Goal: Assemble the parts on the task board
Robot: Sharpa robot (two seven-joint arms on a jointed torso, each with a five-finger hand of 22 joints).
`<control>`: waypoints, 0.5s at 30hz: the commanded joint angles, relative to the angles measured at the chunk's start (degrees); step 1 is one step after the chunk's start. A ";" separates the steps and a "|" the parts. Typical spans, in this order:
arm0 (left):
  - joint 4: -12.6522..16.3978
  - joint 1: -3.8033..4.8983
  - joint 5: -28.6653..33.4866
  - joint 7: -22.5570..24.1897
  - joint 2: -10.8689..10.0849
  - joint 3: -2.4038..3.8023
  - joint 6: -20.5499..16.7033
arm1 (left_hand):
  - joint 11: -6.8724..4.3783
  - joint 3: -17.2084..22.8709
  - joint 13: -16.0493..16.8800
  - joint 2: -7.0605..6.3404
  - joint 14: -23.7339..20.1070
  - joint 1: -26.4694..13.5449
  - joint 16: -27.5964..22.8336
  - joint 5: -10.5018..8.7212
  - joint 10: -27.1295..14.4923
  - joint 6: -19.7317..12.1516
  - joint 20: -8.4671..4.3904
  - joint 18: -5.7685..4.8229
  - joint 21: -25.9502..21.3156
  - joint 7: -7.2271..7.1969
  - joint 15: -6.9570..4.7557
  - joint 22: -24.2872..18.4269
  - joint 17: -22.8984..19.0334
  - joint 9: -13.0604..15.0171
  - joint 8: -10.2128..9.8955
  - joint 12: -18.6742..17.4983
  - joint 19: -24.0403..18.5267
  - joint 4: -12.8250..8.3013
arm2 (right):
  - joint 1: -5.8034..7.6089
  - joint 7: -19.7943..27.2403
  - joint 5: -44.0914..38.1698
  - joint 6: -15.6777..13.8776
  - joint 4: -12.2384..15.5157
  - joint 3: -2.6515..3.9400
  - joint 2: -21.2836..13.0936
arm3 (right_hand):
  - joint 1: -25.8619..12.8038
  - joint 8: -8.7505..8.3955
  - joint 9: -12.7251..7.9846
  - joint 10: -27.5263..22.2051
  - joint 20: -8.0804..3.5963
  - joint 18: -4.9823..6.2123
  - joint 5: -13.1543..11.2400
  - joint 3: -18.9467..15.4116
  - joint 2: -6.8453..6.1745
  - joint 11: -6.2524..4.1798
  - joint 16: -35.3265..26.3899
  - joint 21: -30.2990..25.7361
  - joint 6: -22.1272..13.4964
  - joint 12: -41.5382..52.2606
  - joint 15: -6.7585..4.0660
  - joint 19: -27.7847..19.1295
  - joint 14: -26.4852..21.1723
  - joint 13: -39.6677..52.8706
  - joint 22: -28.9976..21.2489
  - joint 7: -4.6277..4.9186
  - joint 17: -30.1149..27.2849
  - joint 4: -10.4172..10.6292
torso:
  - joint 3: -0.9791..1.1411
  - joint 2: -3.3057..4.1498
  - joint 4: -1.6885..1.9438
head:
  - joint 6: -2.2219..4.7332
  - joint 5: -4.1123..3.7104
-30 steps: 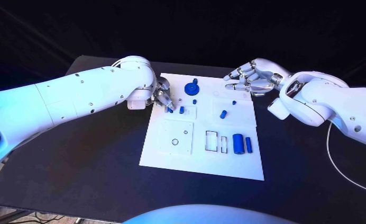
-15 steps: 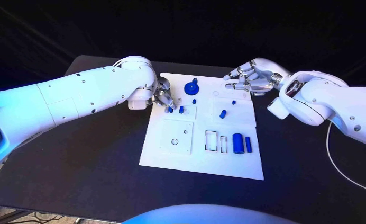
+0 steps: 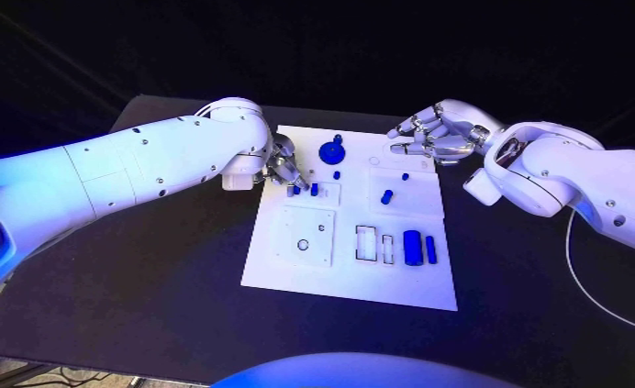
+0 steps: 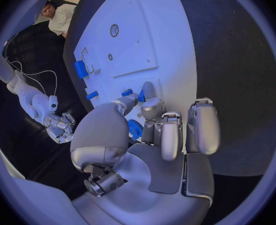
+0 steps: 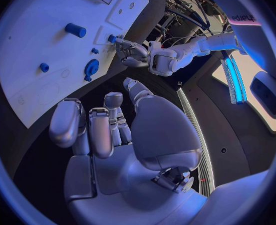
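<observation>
1. The board [image 3: 347,260] lies in the middle of the black bench [image 3: 146,296], its near part bare white
2. Near its right edge, toward the robot, a large cylinder [image 3: 412,248] and a thinner bar [image 3: 430,249] lie side by side, just right of two small rectangular slots [image 3: 367,240]
3. Left of the slots sits a square plate with a small round hole [image 3: 303,245]
4. Further back two short pegs stand near each other toward the board's right side
5. The left hand [image 3: 284,171] rests at the board's left edge with fingers curled down beside two small parts [image 3: 314,190]; whether it pinches one I cannot tell
6. A round disc [image 3: 331,152] with a knob sits near the far edge, between the hands
7. The right hand [image 3: 430,138] hovers over the far right corner, fingers loosely curled and apart, holding nothing
</observation>
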 commanded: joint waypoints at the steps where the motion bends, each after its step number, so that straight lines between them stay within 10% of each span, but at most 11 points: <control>1: 0.05 -0.42 0.31 -0.26 0.06 -0.28 0.93 | 0.03 -0.89 0.07 0.15 6.01 0.05 0.14 -0.07 0.47 0.16 -0.32 -0.22 0.21 0.19 -0.59 3.15 15.09 -0.18 -0.20 0.13 1.70 0.10 | -0.03 0.63 0.06 0.57 0.00 0.01 0.03 | 0.32 0.29 -0.06 0.07 -0.08 0.02 0.17 -0.24 0.43 -0.19 -0.38 -0.19 0.10 0.29 -0.15 -0.43 2.94 -0.07 -0.05 -0.12 0.02 0.21 | -0.01 -0.02 0.00 | -0.13 -0.05; 15: 1.04 -0.42 0.31 0.40 -1.11 0.04 -2.05 | -0.10 -10.83 0.40 -0.33 6.01 0.36 0.14 -0.14 0.60 0.75 -0.43 -0.23 0.12 0.03 -0.69 3.36 15.09 -1.33 -0.61 -0.12 1.72 3.56 | -0.04 1.02 0.15 0.59 -0.23 0.01 0.19 | 0.34 0.30 -0.07 -0.06 -0.08 0.04 0.32 -0.25 0.37 -0.19 -0.48 -0.25 0.09 0.12 -0.15 -0.48 2.92 -0.24 -0.16 -0.12 -0.13 0.19 | -0.09 0.03 -0.03 | -0.17 -0.33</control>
